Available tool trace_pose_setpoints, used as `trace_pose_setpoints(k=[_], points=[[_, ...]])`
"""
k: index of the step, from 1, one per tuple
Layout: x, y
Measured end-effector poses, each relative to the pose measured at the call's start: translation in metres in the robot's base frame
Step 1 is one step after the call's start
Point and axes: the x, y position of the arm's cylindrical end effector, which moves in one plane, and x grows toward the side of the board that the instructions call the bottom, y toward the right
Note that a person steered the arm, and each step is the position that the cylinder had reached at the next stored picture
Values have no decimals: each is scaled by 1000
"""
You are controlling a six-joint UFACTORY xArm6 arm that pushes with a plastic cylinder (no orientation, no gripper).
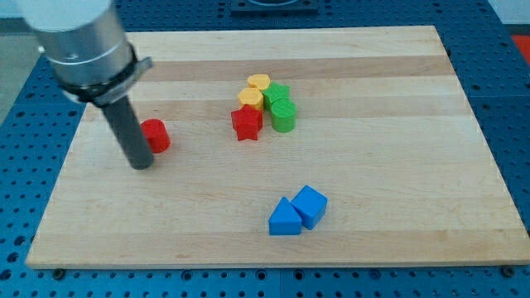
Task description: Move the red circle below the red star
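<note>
The red circle [156, 135] is a short red cylinder on the left part of the wooden board. The red star [246, 123] lies near the board's middle, to the right of the circle and slightly higher in the view. My tip [142, 165] rests on the board just left of and slightly below the red circle, touching or nearly touching its left side. The rod hides part of the circle's left edge.
A yellow block [259, 83] and another yellow block [251, 98] sit above the red star, with a green star [277, 93] and a green cylinder [283, 115] to its right. A blue triangle [284, 218] and a blue cube [310, 204] touch at lower centre.
</note>
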Motion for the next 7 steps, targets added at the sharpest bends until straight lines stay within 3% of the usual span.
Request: trace_pose_setpoints(k=[1, 3, 7], points=[[-3, -40], [-59, -50], [-14, 88]])
